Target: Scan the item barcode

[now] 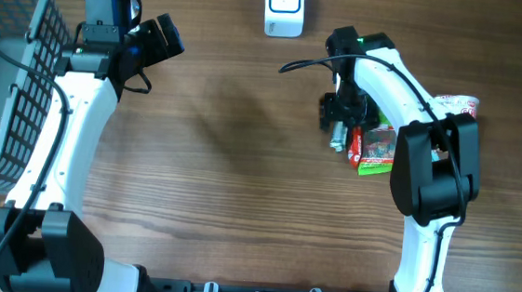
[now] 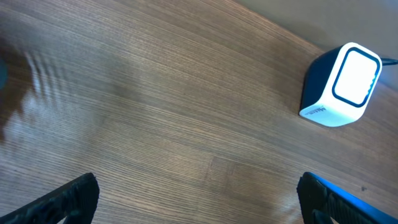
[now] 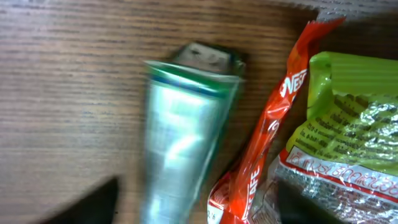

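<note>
Two risks here. Left gripper [image 2: 196, 186], at 10 o'clock on the table, has its jaws fully spread and holds nothing. White barcode scanner [image 1: 284, 8] sits at 12 o'clock, well apart from the goods. Silver-and-green box [image 3: 180, 130] lies flat at 3 o'clock, between the wide-apart, empty jaws of the right gripper [image 3: 199, 202], touching neither finger. Red sachet [image 3: 261, 155] lies just beside the box's right edge, so a close could pinch both. The slick box could also squirt out. Barcode not visible.
</note>
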